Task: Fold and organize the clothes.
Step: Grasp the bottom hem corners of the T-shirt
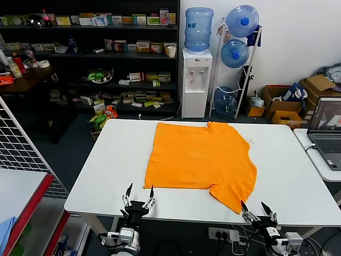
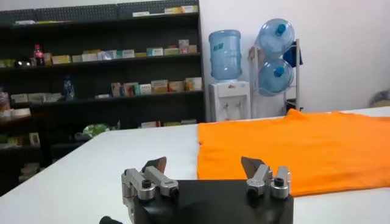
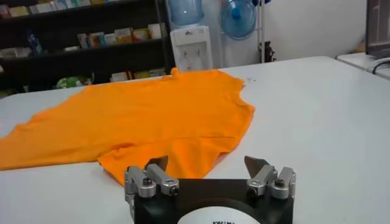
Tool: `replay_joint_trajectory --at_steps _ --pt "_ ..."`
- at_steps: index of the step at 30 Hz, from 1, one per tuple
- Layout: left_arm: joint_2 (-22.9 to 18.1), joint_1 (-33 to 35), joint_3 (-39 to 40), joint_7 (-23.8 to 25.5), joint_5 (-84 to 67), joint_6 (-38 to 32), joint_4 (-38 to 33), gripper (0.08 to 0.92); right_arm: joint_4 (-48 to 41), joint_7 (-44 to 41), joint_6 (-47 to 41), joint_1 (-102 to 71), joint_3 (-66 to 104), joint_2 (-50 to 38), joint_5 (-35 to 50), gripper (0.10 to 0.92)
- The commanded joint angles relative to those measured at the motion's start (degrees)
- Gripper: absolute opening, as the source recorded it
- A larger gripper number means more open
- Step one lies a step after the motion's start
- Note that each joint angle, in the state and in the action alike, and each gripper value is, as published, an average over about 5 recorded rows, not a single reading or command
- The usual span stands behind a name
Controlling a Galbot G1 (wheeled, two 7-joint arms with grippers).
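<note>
The bright orange T-shirt (image 1: 200,160) lies spread flat on the white table (image 1: 106,176), plain side up, no lettering showing. Its near sleeve reaches towards the table's front edge. It also shows in the left wrist view (image 2: 292,149) and the right wrist view (image 3: 140,115). My left gripper (image 1: 140,195) is open and empty at the table's front edge, just short of the shirt's near left corner. My right gripper (image 1: 257,209) is open and empty at the front edge, just beyond the near sleeve tip. Both grippers also show in their own views, the left (image 2: 205,167) and the right (image 3: 207,166).
A laptop (image 1: 326,128) sits on a side table at the right. A wire rack (image 1: 21,154) and a red-edged table with a light blue cloth (image 1: 6,230) stand at the left. Shelves, a water dispenser (image 1: 196,80) and boxes stand behind.
</note>
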Motion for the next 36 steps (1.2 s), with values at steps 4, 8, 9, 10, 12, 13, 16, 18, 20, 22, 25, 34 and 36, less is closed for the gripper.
replay_joint_trajectory --at_steps 4,8,9,10,12,13,16,18,20,22,25,34,36 --pt "0.7 -5.9 1.5 -0.4 -7.6 11.8 1.5 0.823 -1.0 1.2 -2.3 3.6 -1.3 0.1 0.7 0.823" --pt "1.4 -8.3 1.8 -1.7 -11.1 14.8 3.9 0.823 -1.2 1.6 -3.5 4.7 -1.8 0.1 0.7 0.823" --pt "1.6 -8.9 1.9 -2.1 -11.8 15.4 4.5 0.823 -1.2 1.6 -3.7 4.9 -1.8 0.1 0.7 0.823" --pt "1.7 -9.4 2.0 -2.4 -12.3 15.8 5.0 0.823 -1.3 1.6 -3.9 4.9 -1.9 0.1 0.7 0.823" --pt "1.8 -10.4 2.1 -2.8 -13.2 16.8 5.9 0.823 -1.5 1.8 -4.3 5.1 -1.9 0.1 0.7 0.823" --pt "1.9 -10.8 2.2 -2.9 -13.5 17.4 6.2 0.823 -1.6 1.8 -4.4 5.1 -1.9 0.1 0.7 0.823" --pt "2.1 -11.6 2.4 -3.2 -14.3 19.0 6.9 0.823 -2.2 2.0 -4.9 5.3 -2.0 0.2 0.7 0.823" --pt "2.3 -11.7 2.5 -3.1 -14.6 19.5 7.3 0.822 -2.6 2.1 -5.2 5.5 -2.1 0.3 0.6 0.823" --pt "2.3 -11.7 2.6 -3.0 -14.9 19.7 7.7 0.819 -3.1 2.2 -5.4 5.8 -2.2 0.3 0.5 0.821" --pt "2.3 -11.6 2.6 -3.0 -15.1 19.8 8.0 0.806 -3.7 2.3 -5.6 6.3 -2.4 0.5 0.4 0.811" --pt "2.2 -11.7 2.6 -2.9 -15.1 19.7 8.3 0.747 -4.4 2.6 -5.8 6.9 -2.7 0.7 0.3 0.748" --pt "2.9 -10.1 2.5 -2.7 -14.6 18.6 6.3 0.488 -4.7 4.4 -7.4 7.3 -3.3 1.1 0.4 0.489" --pt "3.1 -9.4 2.6 -2.5 -14.2 18.1 5.4 0.428 -4.2 4.2 -7.2 7.0 -3.5 1.2 0.6 0.428"
